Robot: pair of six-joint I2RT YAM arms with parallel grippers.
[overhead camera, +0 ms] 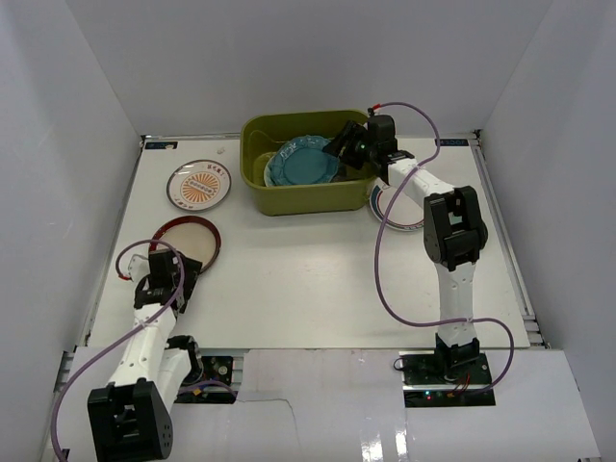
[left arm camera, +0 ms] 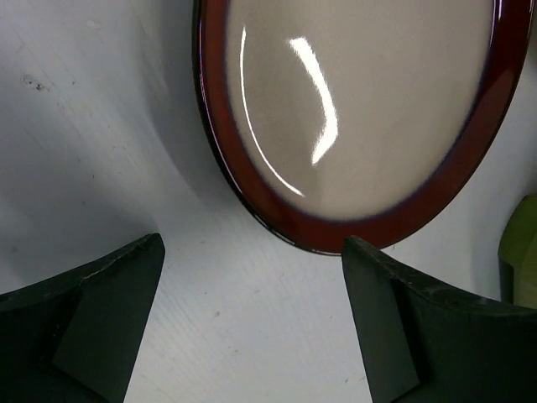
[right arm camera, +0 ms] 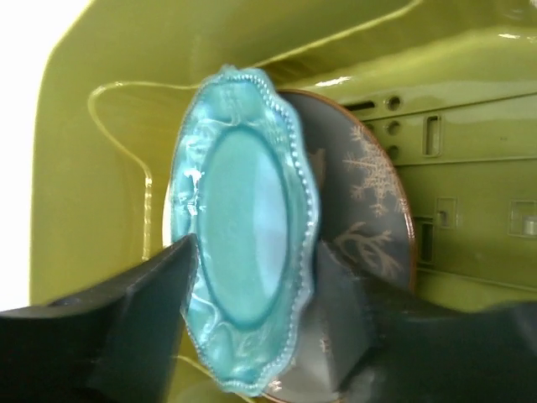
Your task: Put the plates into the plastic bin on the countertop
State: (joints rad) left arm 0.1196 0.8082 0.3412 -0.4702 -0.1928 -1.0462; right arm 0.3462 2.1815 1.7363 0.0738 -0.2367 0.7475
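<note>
The right tool (right arm camera: 256, 260) is letting go of the rim of the teal scalloped plate (right arm camera: 247, 193), which is on edge inside the olive-green plastic bin (right arm camera: 101, 126), in front of a grey plate with white branches (right arm camera: 373, 210). The step in hand looks like the set-down. Next the plate likely needs only to be fully let go. The left tool (left arm camera: 252, 252) hangs released just short of the dark red plate (left arm camera: 361, 109), which lies flat on the white tabletop (overhead camera: 318, 269). An orange sunburst plate (overhead camera: 199, 185) lies beyond it. The workspace is closed in by white walls (overhead camera: 77, 96).
</note>
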